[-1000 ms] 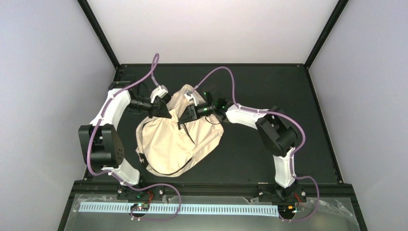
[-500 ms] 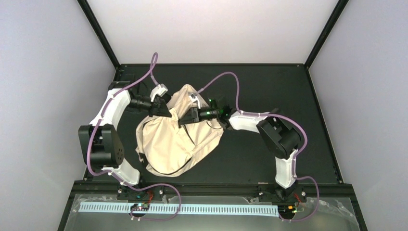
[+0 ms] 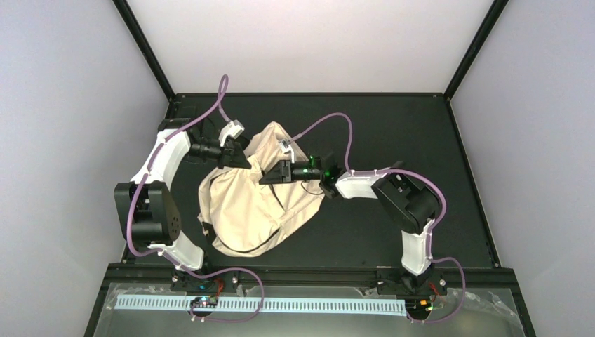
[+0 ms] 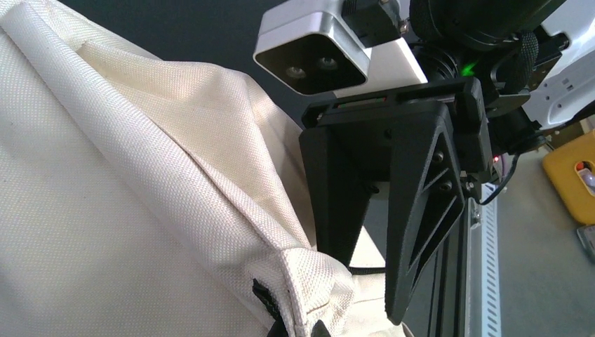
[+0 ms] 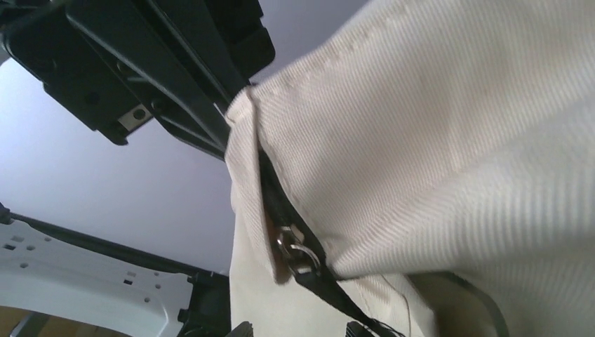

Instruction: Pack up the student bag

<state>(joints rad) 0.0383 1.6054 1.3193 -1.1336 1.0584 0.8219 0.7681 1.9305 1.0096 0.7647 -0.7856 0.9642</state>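
Observation:
The student bag [image 3: 252, 210], cream fabric, lies on the black table [image 3: 393, 133] with its top corner lifted. My left gripper [image 3: 245, 163] is shut on that corner; the pinched seam fills the bottom of the left wrist view [image 4: 296, 328]. My right gripper [image 3: 269, 177] reaches in from the right, just below the left one. Its two black fingers [image 4: 421, 210] stand apart. In the right wrist view its fingertips [image 5: 242, 329] frame the bag's dark zipper, whose metal pull [image 5: 298, 249] trails a black tab [image 5: 344, 298] toward them. I see nothing gripped there.
Purple cables [image 3: 330, 119] arch over both arms. A yellow object [image 4: 572, 182] and a white slotted strip [image 4: 484, 267] lie past the table's near edge. Black frame posts [image 3: 144, 49] stand at the table's back corners.
The right gripper has shifted a little toward the near edge along the bag, and its wrist has swung further right. Its jaws have widened slightly. The left gripper holds the corner as before.

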